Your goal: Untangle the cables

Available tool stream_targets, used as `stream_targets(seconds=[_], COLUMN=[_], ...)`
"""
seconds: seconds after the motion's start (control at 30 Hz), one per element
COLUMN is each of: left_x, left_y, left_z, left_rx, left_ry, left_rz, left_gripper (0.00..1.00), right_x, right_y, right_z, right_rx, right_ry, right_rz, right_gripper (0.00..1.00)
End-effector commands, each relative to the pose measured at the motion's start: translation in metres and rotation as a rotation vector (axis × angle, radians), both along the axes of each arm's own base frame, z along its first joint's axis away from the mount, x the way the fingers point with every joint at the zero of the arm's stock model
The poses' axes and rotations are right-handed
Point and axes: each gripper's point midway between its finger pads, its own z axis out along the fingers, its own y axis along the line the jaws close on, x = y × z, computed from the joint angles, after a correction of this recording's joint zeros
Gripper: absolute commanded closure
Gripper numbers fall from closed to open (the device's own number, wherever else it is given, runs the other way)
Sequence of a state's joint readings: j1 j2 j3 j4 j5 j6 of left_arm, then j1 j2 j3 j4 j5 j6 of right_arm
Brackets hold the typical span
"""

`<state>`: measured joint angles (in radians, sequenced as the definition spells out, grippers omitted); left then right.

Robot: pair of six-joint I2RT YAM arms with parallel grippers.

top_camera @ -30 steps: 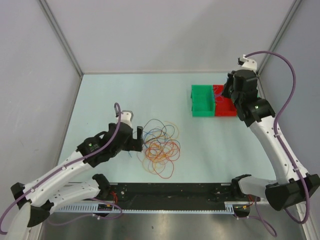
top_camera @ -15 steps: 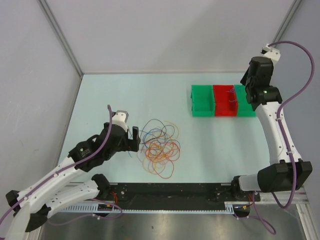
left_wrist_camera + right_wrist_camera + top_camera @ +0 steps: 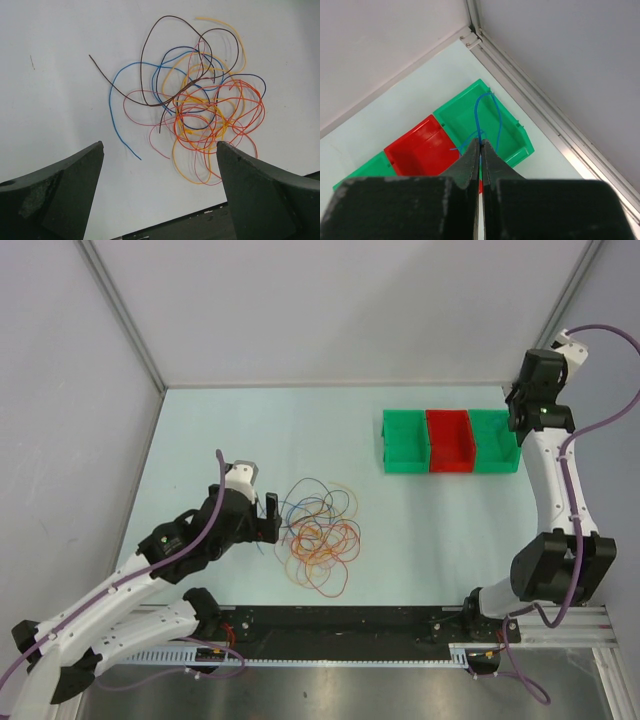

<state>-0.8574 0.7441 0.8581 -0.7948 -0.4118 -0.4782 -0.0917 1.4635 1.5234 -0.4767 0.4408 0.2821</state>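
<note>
The cables point(image 3: 320, 532) lie in one loose tangle of orange, red, blue and dark brown loops on the table in front of the left arm. My left gripper point(image 3: 268, 518) sits just left of the tangle, open and empty. In the left wrist view the tangle point(image 3: 200, 107) spreads beyond the gap of the left gripper point(image 3: 160, 150), with a blue end nearest. High at the back right, my right gripper point(image 3: 481, 142) is shut on a thin blue cable point(image 3: 479, 107), which loops over the right green bin point(image 3: 520, 140). In the top view the right gripper point(image 3: 520, 408) hangs beside that bin.
Three bins stand in a row at the back right: a green bin point(image 3: 403, 440), a red bin point(image 3: 449, 440) and another green bin point(image 3: 493, 438). The enclosure walls meet in a metal corner rail point(image 3: 520, 80) just behind them.
The right arm swung rightward from over the red bin to above the right green bin, uncovering all three bins. The left arm drew back slightly at first, then held still.
</note>
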Motion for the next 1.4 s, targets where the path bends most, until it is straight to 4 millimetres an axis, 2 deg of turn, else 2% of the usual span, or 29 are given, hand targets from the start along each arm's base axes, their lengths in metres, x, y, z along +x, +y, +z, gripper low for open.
stream_targets(seconds=[0.0, 0.17, 0.43, 0.57, 0.67, 0.8, 0.93, 1.2, 1.3, 1.37], left_x=[0.0, 0.0, 0.001, 0.001, 0.001, 0.002, 0.002, 0.001, 0.001, 0.001], left_y=[-0.004, -0.004, -0.003, -0.002, -0.002, -0.002, -0.002, -0.002, -0.001, -0.002], left_z=[0.003, 0.003, 0.004, 0.007, 0.006, 0.006, 0.008, 0.009, 0.009, 0.009], left_rx=[-0.003, -0.008, -0.01, -0.018, -0.019, -0.02, -0.025, -0.03, -0.03, -0.031], left_ry=[-0.018, -0.018, -0.023, -0.033, -0.032, -0.033, -0.036, -0.039, -0.04, -0.039], left_rz=[-0.026, -0.03, -0.027, -0.021, -0.021, -0.02, -0.019, -0.022, -0.023, -0.024], left_gripper=[0.0, 0.0, 0.0, 0.0, 0.0, 0.0, 0.0, 0.0, 0.0, 0.0], right_x=[0.015, 0.034, 0.065, 0.077, 0.075, 0.07, 0.067, 0.067, 0.071, 0.079], right_y=[-0.017, -0.028, -0.032, -0.028, -0.029, -0.031, -0.033, -0.033, -0.031, -0.026], right_z=[0.006, -0.026, -0.06, -0.094, -0.121, -0.166, -0.191, -0.218, -0.214, -0.201], right_rx=[0.015, 0.057, 0.083, 0.105, 0.129, 0.154, 0.166, 0.211, 0.225, 0.241], right_ry=[-0.056, -0.007, 0.007, 0.048, 0.105, 0.205, 0.262, 0.311, 0.31, 0.288], right_rz=[-0.041, -0.028, -0.008, 0.021, 0.001, -0.03, -0.047, -0.03, 0.01, 0.047], right_gripper=[1.0, 1.0, 1.0, 1.0, 1.0, 1.0, 1.0, 1.0, 1.0, 1.0])
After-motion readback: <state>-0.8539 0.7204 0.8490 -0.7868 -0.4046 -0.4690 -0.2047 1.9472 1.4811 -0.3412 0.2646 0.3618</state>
